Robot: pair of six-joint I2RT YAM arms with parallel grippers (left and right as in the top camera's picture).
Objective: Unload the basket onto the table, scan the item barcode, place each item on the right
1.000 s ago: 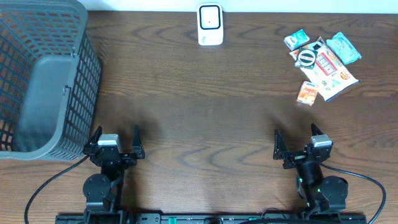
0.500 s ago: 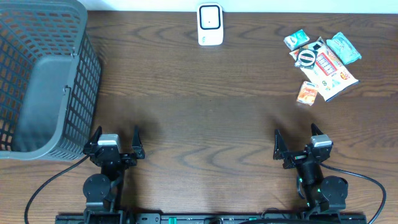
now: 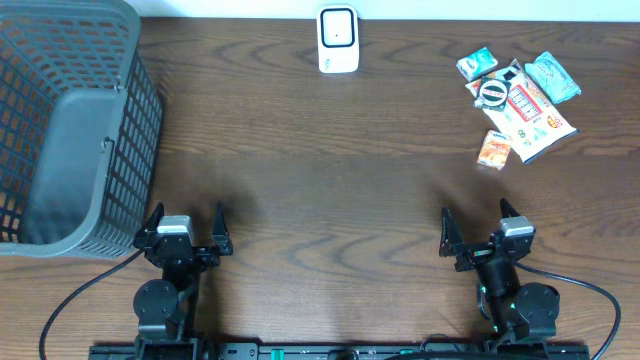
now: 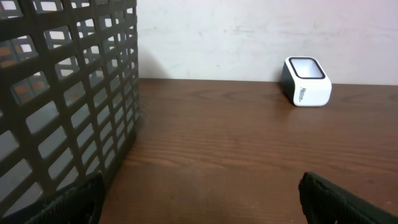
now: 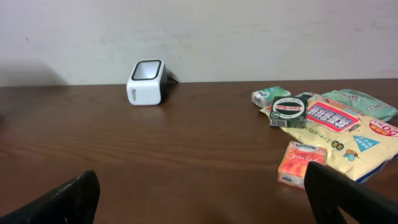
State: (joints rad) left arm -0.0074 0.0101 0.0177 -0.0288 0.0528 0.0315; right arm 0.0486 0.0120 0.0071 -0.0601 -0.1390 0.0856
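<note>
Both claws spread and empty, I eye the small orange packet (image 3: 494, 149), probably light and crinkly, best pinched across its edges.

Two black arms (image 3: 165, 290) with grey wrist blocks and trailing black cables.

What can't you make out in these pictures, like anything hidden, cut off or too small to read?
- Barcodes: none visible on the pile of items; print too small in overhead and right wrist views.
- Basket: cut off by the left edge overhead; left wrist view shows only its mesh wall, contents not discernible there.
- Scanner: logo text unreadable in the left wrist view.
- Teal packet: partly cut off at the right edge in the right wrist view.
</note>
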